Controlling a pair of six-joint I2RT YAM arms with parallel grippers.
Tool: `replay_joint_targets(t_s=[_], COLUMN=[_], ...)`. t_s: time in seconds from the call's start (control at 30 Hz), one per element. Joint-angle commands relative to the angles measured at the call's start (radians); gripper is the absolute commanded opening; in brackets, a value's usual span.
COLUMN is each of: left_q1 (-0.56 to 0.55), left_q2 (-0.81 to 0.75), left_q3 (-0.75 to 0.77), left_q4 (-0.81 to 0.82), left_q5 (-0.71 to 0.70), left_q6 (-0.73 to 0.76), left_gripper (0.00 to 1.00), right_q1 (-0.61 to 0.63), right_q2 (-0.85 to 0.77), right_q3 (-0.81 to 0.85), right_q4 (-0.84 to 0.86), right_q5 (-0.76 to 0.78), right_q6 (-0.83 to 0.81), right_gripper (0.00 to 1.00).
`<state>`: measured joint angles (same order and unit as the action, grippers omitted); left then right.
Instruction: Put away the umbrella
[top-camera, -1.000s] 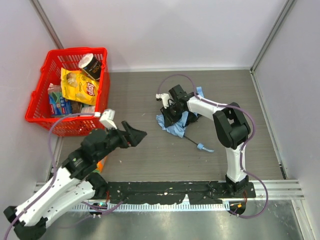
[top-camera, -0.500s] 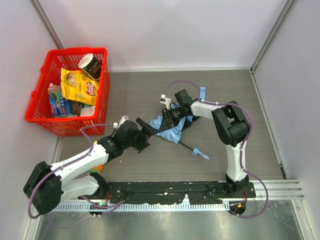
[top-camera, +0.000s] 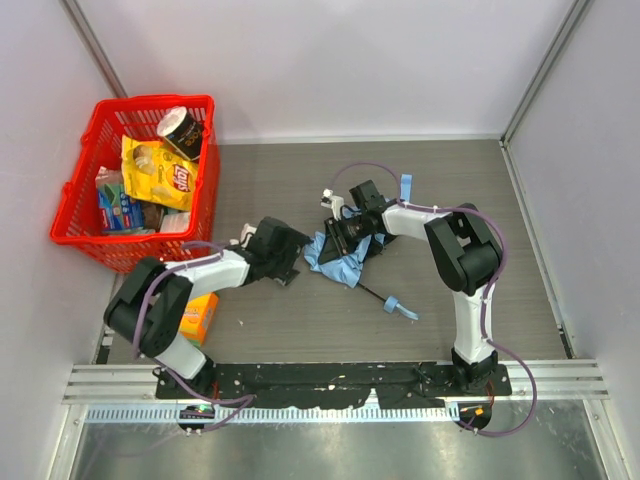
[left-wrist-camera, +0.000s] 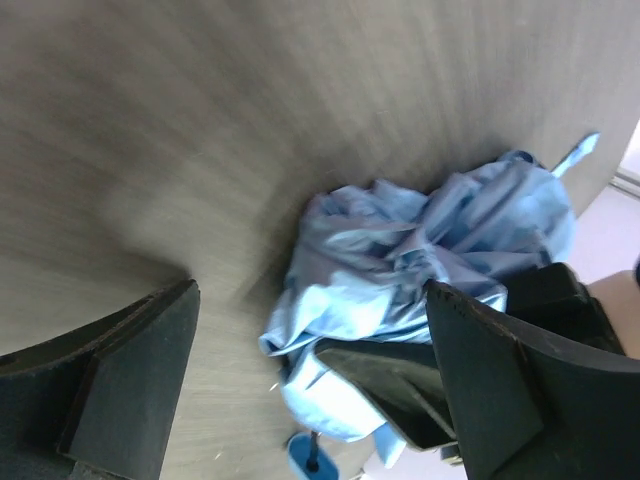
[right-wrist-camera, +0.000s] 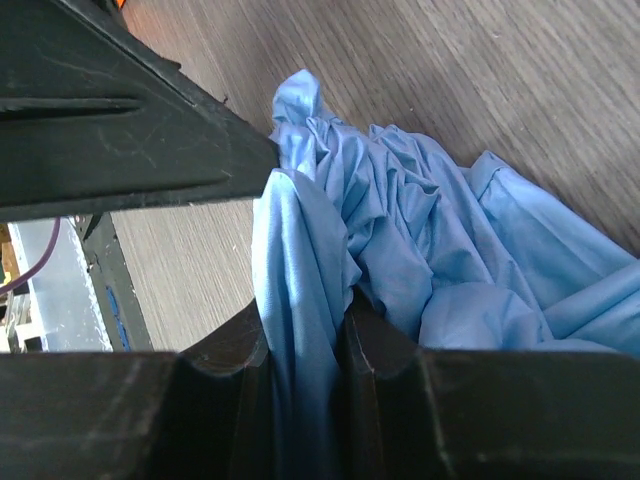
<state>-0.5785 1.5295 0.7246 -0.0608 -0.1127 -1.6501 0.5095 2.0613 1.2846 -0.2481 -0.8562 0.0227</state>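
Nearest me, 1 orange box (top-camera: 200, 316) sits on the table (top-camera: 300, 320) beside the left arm's base. Further out, the left gripper (top-camera: 296, 262) lies low over the wood, its 2 fingers spread as wide as they go, gripping nothing, tips just beside the cloth. There's the 1 umbrella (top-camera: 338, 262), mid-table: crumpled sky-blue fabric is bunched at its far-left end, and a thin black shaft runs near-right to a blue strap loop (top-camera: 396, 303), so the long axis is a diagonal. The right gripper (top-camera: 342, 232) meets it from the right. Only the right wrist view shows the hold: jaws nearly closed, pinching 1 fold of cloth. Only the top view shows the shaft's full run. Far left, 1 red basket (top-camera: 140, 101) holds packets.
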Motion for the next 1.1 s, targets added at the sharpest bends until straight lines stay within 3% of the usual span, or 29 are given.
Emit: replay_joint_targets(t_s=[0.0,0.13,0.27,0.53,0.63,0.8,0.93,1.07], left_q1=[0.006,0.003,0.006,0.003,0.002,-0.030,-0.057,-0.064], left_q2=[0.054,-0.005,0.015,0.093,0.141,0.155,0.159,0.201], left_q3=[0.084,-0.054,-0.018,-0.016,0.021,0.029,0.044,0.032], left_q4=[0.147,0.370,0.331,0.521,0.510,0.394,0.343,0.377], left_q5=[-0.005,-0.076,-0.041,0.027,0.077,0.039,-0.016,-0.008], left_q6=[0.147,0.125,0.121,0.125,0.130,0.118,0.125,0.098], left_gripper=[1.00,1.00,1.00,1.00,1.00,0.90,0.88,0.72], right_q1=[0.029,0.029,0.029,0.029,0.029,0.029,0.029,0.027], right_q2=[0.059,0.056,0.056,0.054,0.057,0.049,0.046,0.049], right_q3=[-0.059,-0.050,-0.045,-0.041,-0.033,-0.028,-0.027,-0.025], right_q4=[-0.131,-0.145,-0.148,-0.154,-0.158,-0.169,-0.171,-0.169], right_q5=[0.123,0.135,0.137,0.144,0.148,0.155,0.155,0.154], right_q6=[-0.047,-0.056,-0.059,-0.061,-0.064,-0.067,-0.070,-0.070], right_gripper=[0.01,0.01,0.01,0.01,0.01,0.01,0.01,0.01])
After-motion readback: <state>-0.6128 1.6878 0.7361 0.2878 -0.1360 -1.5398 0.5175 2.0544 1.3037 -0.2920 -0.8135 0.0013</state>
